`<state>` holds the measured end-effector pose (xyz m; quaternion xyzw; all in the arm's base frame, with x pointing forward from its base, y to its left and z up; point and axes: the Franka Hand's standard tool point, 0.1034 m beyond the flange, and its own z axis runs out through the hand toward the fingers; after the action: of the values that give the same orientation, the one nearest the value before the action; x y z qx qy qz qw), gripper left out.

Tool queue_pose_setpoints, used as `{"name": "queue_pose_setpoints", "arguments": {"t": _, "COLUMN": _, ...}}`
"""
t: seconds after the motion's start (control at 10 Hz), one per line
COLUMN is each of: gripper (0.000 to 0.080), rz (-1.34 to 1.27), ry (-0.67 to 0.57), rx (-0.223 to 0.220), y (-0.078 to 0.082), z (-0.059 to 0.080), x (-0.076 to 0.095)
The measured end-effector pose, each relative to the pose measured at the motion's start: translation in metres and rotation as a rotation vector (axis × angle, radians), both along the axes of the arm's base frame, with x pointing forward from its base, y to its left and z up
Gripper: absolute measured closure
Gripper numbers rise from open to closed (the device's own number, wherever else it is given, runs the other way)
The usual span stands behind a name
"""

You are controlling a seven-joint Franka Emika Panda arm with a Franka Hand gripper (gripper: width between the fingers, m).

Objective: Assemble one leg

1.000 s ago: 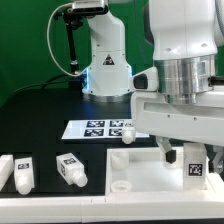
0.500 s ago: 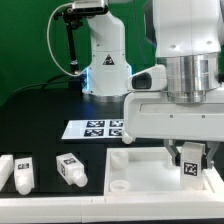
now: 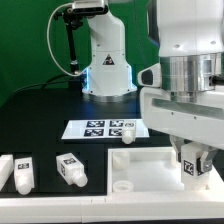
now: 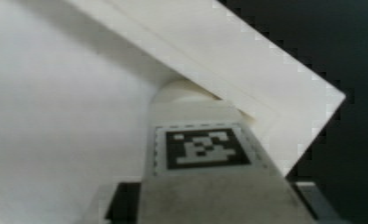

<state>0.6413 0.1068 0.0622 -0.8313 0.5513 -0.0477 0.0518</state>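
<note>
1. Leg (image 3: 191, 165), white and square-sectioned, carries a black-and-white square tag with no readable writing.
2. Gripper (image 3: 192, 168) fingers clamp it upright over the white tray (image 3: 140, 168).

the leg (image 3: 191, 166) in my gripper (image 3: 192, 160) is white with a black-and-white square tag; beside it the tray (image 3: 135, 172) is plain white, the table (image 3: 40, 125) black.

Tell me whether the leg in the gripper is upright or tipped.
Upright: the leg hangs vertically in the gripper over the white tray piece, tag facing the camera. Whether its peg is seated cannot be told.
</note>
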Motion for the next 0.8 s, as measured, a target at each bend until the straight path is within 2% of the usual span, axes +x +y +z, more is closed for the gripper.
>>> {"name": "queue_pose_setpoints", "arguments": {"t": 0.3, "gripper": 0.0515, "rz": -0.536, "ry": 0.018, "rx": 0.093, "y": 0.0029, "z": -0.0005, "x": -0.0005}}
{"name": "queue_pose_setpoints", "arguments": {"t": 0.5, "gripper": 0.0515, "rz": -0.721, "ry": 0.022, "rx": 0.131, "y": 0.0021, "z": -0.0009, "x": -0.0013}}
{"name": "queue_pose_setpoints", "arguments": {"t": 0.8, "gripper": 0.0515, "rz": -0.785, "ry": 0.025, "rx": 0.14, "y": 0.0023, "z": -0.001, "x": -0.0014}}
